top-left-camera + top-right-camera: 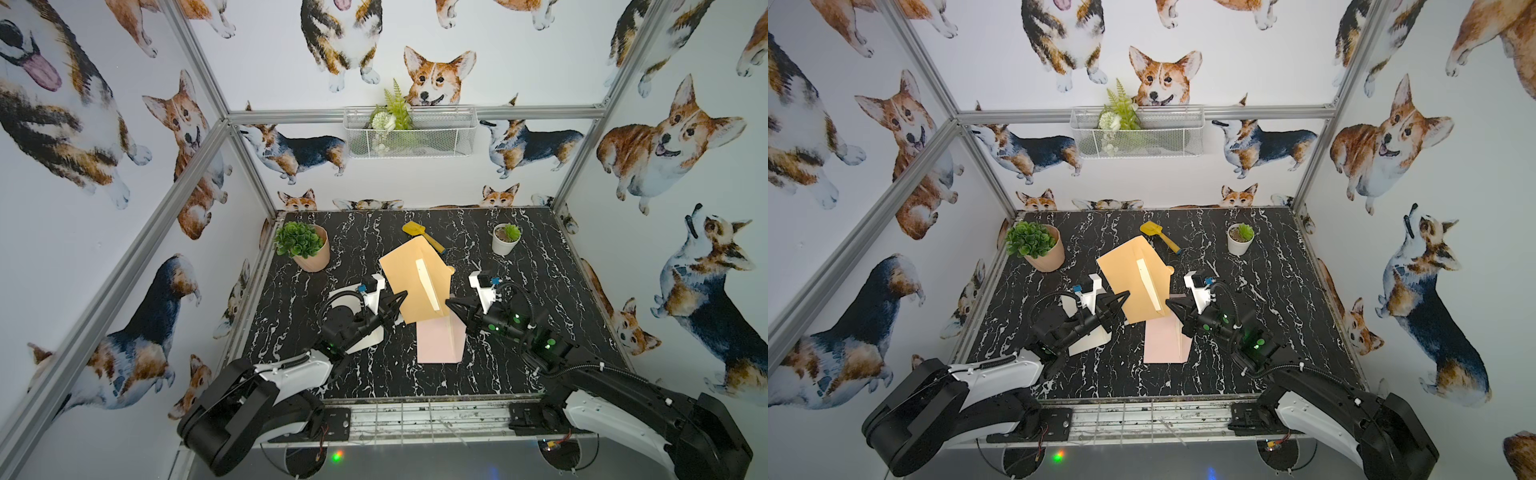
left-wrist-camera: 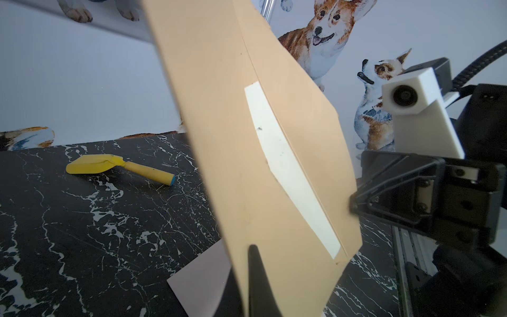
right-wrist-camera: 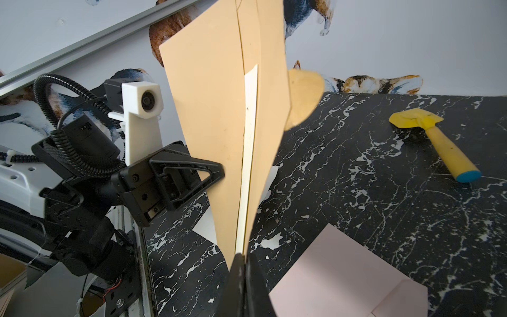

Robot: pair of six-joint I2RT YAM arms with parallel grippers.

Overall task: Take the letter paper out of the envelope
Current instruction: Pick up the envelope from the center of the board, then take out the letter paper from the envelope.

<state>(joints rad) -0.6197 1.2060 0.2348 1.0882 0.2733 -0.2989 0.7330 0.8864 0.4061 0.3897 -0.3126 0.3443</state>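
Manila envelope (image 1: 405,274) aloft | left end effector (image 1: 402,297), right end effector (image 1: 449,302) both pinch it | letter paper (image 1: 436,347) lies inside

The envelope (image 1: 409,282) hangs upright between the left gripper (image 1: 402,296) and the right gripper (image 1: 449,303), walling off the straight way across. Pink paper (image 1: 436,345) lies flat below the right gripper, and a yellow shovel (image 1: 424,237) lies beyond the envelope. Behind the grippers, between the 2 arms, the pink paper covers part of the table (image 1: 395,374).
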